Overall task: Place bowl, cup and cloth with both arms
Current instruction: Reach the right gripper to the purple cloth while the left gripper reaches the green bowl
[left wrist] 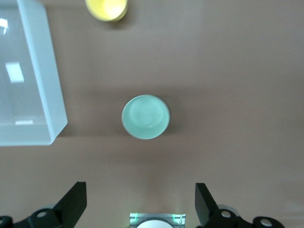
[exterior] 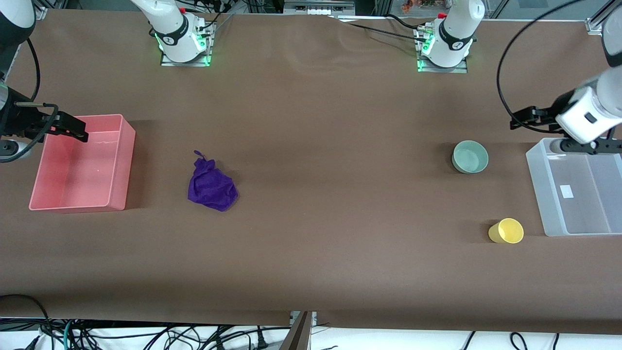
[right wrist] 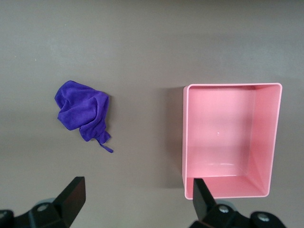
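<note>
The pale mint-green bowl [exterior: 470,156] stands on the brown table toward the left arm's end and also shows in the left wrist view [left wrist: 146,117]. The yellow cup [exterior: 506,231] sits nearer the front camera than the bowl, and the left wrist view [left wrist: 106,8] shows part of it. The purple cloth [exterior: 212,187] lies bunched toward the right arm's end and shows in the right wrist view [right wrist: 83,110]. My left gripper [exterior: 524,119] [left wrist: 141,199] is open and empty, up over the table beside the clear bin's corner. My right gripper [exterior: 72,130] [right wrist: 137,197] is open and empty over the pink bin's edge.
An empty pink bin [exterior: 124,160] [right wrist: 184,133] stands at the right arm's end beside the cloth. An empty clear plastic bin [exterior: 539,194] [left wrist: 47,90] stands at the left arm's end beside the bowl and cup. Both arm bases [exterior: 184,43] [exterior: 444,48] stand along the table's edge farthest from the front camera.
</note>
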You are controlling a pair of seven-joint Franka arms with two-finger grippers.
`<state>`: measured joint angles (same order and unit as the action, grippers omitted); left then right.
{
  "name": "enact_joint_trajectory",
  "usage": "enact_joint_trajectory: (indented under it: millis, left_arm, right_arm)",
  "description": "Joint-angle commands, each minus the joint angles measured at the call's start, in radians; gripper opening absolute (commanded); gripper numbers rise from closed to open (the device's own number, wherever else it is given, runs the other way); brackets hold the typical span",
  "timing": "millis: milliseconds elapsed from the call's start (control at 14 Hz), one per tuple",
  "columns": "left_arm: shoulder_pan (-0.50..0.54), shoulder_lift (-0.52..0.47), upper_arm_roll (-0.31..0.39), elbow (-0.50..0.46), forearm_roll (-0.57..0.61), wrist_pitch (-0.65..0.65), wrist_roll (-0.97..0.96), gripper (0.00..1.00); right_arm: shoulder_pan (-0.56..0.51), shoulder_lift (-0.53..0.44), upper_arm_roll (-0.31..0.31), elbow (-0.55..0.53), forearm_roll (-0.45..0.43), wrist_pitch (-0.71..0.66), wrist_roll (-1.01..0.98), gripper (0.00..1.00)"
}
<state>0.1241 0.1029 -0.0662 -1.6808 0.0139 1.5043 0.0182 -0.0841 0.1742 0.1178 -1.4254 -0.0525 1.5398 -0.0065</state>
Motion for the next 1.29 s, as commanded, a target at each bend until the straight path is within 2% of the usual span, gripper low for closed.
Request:
enact_joint_trajectory:
  millis: [0,214,429,500,643,857,929,1071,1214]
  left_arm:
    - [0.029,0.063,-0.004,-0.044,0.073,0.043,0.032,1.00]
    - [0.098,0.044,-0.007,-0.280,0.067,0.328,0.123,1.00]
    - [0.112,0.050,-0.007,-0.553,0.064,0.751,0.150,0.99]
    - [0.120,0.064,-0.007,-0.624,0.064,0.868,0.170,0.96]
    - [0.134,0.127,-0.007,-0.660,0.064,0.970,0.190,0.69]
    - [0.134,0.201,-0.010,-0.659,0.061,1.004,0.190,0.12]
    - [0.134,0.213,-0.011,-0.657,0.061,1.005,0.190,0.00]
    - [0.134,0.219,-0.012,-0.654,0.060,1.005,0.190,0.00]
    - [0.134,0.210,-0.014,-0.645,0.060,1.001,0.189,0.00]
  right_arm:
    - [0.006,0.008,0.023,-0.023,0.010,0.019,-0.006,1.00]
    - [0.024,0.118,0.026,-0.038,0.003,0.074,-0.007,1.00]
    - [0.032,0.128,0.029,-0.226,0.014,0.328,-0.009,1.00]
    - [0.049,0.137,0.029,-0.280,0.014,0.409,-0.009,1.00]
    - [0.078,0.195,0.029,-0.338,0.014,0.535,0.005,1.00]
    - [0.145,0.292,0.031,-0.345,0.014,0.644,0.010,1.00]
    - [0.158,0.322,0.031,-0.345,0.014,0.667,0.011,1.00]
    - [0.175,0.361,0.031,-0.363,0.014,0.704,0.063,1.00]
    - [0.178,0.360,0.048,-0.404,0.014,0.738,0.091,1.00]
